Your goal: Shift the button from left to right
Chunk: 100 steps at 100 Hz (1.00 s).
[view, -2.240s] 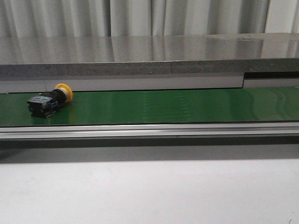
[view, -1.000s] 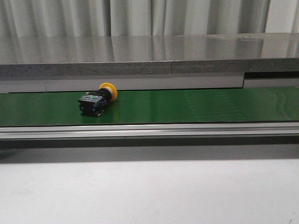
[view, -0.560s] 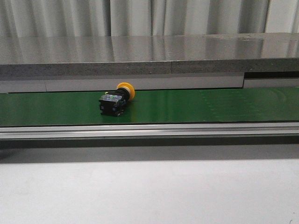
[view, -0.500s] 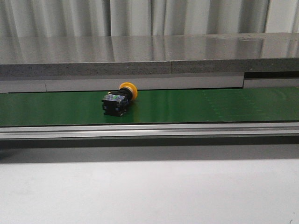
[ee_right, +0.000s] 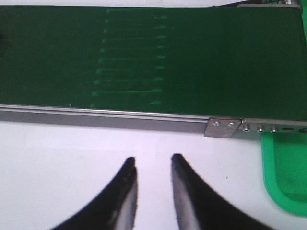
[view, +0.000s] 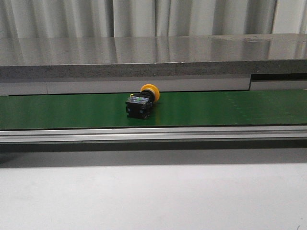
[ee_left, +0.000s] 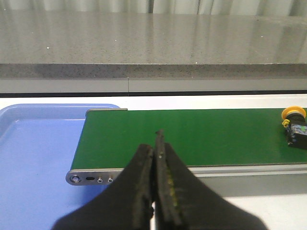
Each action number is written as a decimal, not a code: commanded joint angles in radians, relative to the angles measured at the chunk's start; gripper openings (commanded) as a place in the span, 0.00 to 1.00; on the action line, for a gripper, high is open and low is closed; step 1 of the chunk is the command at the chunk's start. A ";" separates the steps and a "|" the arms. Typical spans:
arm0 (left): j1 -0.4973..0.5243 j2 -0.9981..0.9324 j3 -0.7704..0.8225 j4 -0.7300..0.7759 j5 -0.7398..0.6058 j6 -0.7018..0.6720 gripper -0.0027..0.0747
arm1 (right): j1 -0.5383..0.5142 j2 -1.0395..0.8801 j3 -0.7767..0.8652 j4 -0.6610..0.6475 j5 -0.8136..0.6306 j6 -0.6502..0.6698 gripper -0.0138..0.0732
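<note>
The button [view: 141, 102], a yellow-orange cap on a black switch body, lies on its side on the green conveyor belt [view: 230, 109], a little left of the middle in the front view. It also shows at the edge of the left wrist view, the button [ee_left: 294, 126] on the belt [ee_left: 192, 136]. My left gripper [ee_left: 156, 140] is shut with nothing in it, held in front of the belt's end. My right gripper [ee_right: 153, 161] is open and empty over the white table, short of the belt [ee_right: 144, 57]. Neither gripper shows in the front view.
A blue tray [ee_left: 33, 158] sits at the belt's left end and a green bin [ee_right: 285, 172] at its right end. A metal rail [view: 153, 133] edges the belt's near side, and a grey stone ledge [view: 153, 55] runs behind it. White table [view: 153, 196] lies in front.
The button has travelled rightward along the belt, from the far left to just left of the middle, keeping the same side-lying pose.
</note>
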 commanded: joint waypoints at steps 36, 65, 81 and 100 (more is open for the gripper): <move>-0.007 0.011 -0.026 -0.007 -0.068 0.000 0.01 | -0.008 0.003 -0.038 0.085 -0.136 -0.005 0.90; -0.007 0.011 -0.026 -0.007 -0.068 0.000 0.01 | 0.035 0.139 -0.099 0.164 -0.132 -0.005 0.90; -0.007 0.011 -0.026 -0.007 -0.068 0.000 0.01 | 0.097 0.262 -0.165 0.185 -0.136 -0.005 0.90; -0.007 0.011 -0.026 -0.007 -0.068 0.000 0.01 | 0.155 0.417 -0.271 0.195 -0.136 -0.005 0.90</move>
